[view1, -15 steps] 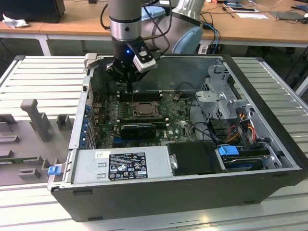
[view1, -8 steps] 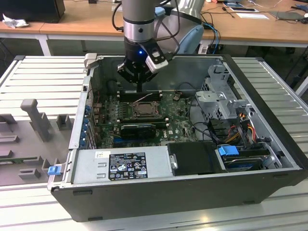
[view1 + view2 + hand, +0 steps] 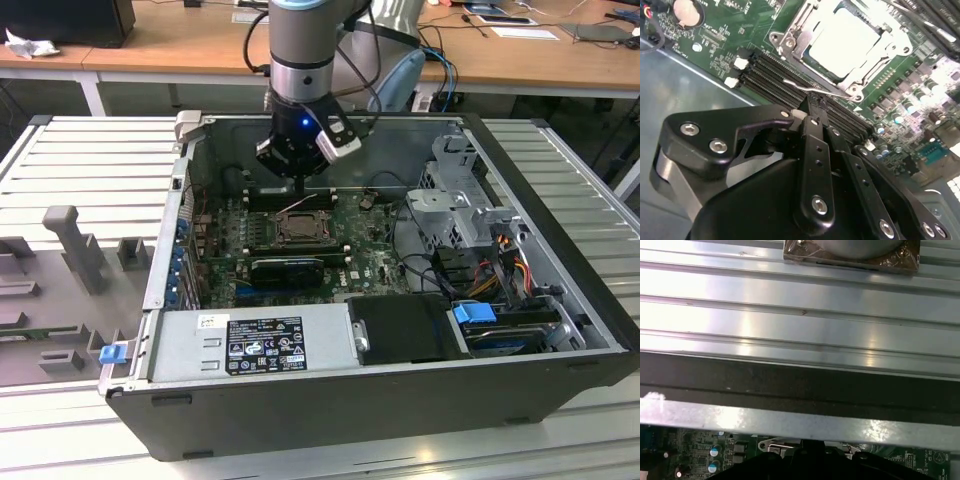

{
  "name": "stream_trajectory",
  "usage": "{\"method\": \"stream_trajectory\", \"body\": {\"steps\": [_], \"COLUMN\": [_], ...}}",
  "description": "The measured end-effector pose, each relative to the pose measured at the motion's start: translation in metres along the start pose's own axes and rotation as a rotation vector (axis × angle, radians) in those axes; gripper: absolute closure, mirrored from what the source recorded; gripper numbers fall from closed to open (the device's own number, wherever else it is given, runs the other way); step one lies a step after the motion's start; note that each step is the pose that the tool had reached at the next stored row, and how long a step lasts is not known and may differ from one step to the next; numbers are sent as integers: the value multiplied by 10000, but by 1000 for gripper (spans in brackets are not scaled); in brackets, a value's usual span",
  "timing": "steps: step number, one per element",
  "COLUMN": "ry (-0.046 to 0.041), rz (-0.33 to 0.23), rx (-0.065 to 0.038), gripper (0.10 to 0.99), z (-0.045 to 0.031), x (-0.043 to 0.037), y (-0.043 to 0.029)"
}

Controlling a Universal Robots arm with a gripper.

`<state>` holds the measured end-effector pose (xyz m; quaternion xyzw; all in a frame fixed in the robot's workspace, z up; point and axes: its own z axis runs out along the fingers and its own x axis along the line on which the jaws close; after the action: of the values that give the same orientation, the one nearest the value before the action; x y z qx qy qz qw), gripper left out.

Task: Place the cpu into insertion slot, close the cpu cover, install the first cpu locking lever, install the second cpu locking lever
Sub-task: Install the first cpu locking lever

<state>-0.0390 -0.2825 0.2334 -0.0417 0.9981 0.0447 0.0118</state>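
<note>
Black gripper (image 3: 812, 106), fingers pressed together, tips just beside a thin silver locking lever (image 3: 816, 90); pale square cpu (image 3: 840, 40) sits in silver-rimmed insertion slot (image 3: 855, 91), framed cpu cover (image 3: 799, 41) closed. Lever step likely; it needs a steady downward push.

Item: one robot arm (image 3: 300, 40). The wrist segment is cylindrical, with a silver-grey shell, a pale blue-grey band at its upper end and a dark ring below. Black cables (image 3: 372, 70) loop off its side. A small blue light (image 3: 304, 123) sits on the black wrist collar, with a pale boxy camera block (image 3: 341, 142) mounted beside it. Fitted tool (image 3: 815, 104): matt black housing and angular link fingers (image 3: 814, 130) (pinned with round silver screws (image 3: 690, 129)), with a brushed silver band (image 3: 660, 172) at its base.
</note>
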Motion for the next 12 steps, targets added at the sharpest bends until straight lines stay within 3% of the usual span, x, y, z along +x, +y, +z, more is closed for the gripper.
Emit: {"method": "stream_trajectory", "body": {"steps": [12], "ry": [7], "rz": [1], "rx": [31], "gripper": [980], "z": [37], "x": [3], "y": [-23]}}
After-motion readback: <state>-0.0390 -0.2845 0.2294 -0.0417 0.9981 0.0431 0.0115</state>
